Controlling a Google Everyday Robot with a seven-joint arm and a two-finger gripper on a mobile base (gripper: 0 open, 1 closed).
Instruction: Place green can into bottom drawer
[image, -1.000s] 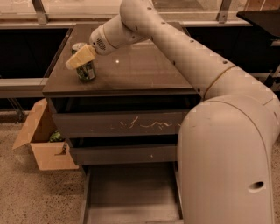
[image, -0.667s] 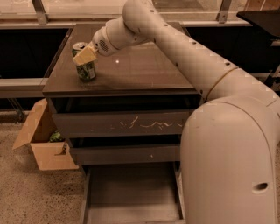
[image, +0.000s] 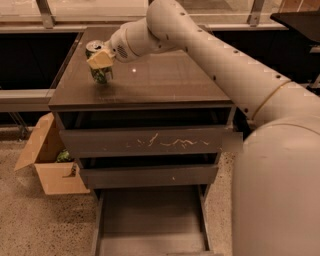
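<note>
The small green aluminium drink can (image: 102, 76) was held upright just above the dark brown table (image: 165, 82), near its 10 o'clock corner. The white arm's claw (image: 100, 60) was clamped on the can's upper part. At 6 o'clock the wide grey-brown bottom drawer (image: 150, 220) stood pulled open, well apart from the can. A tan cardboard box (image: 50, 165) sat at 8 o'clock.
</note>
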